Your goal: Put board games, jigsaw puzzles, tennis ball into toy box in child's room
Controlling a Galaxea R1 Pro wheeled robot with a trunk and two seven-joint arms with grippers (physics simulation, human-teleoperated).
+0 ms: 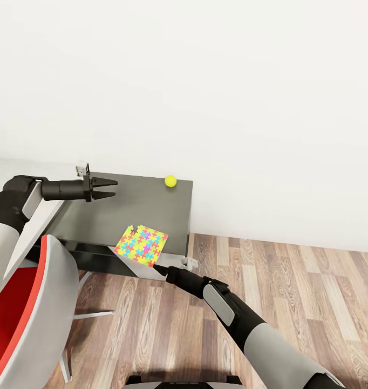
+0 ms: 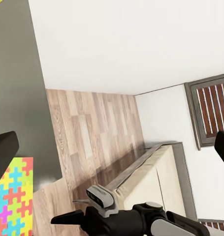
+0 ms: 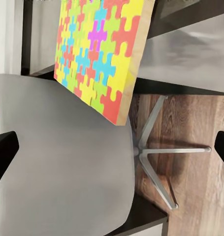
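One jigsaw puzzle (image 1: 141, 246) lies at the front of the table's dark grey section (image 1: 135, 208), one corner jutting past the edge. My right gripper (image 1: 159, 268) sits just in front of that corner, open. In the right wrist view the puzzle (image 3: 99, 54) is ahead of the wide-apart fingertips (image 3: 3, 150), not between them. A yellow tennis ball (image 1: 170, 181) rests at the far right corner of the dark section. My left gripper (image 1: 109, 188) hovers open over the back left of it, empty. The toy box and board games are out of view.
A red chair with a grey back (image 1: 35, 319) stands close to the table's front left, its star base (image 3: 163, 147) under the puzzle's corner. The pale desk top (image 1: 35, 224) runs off to the left. Wood floor (image 1: 292, 281) lies to the right. The bed (image 2: 158, 179) shows beyond.
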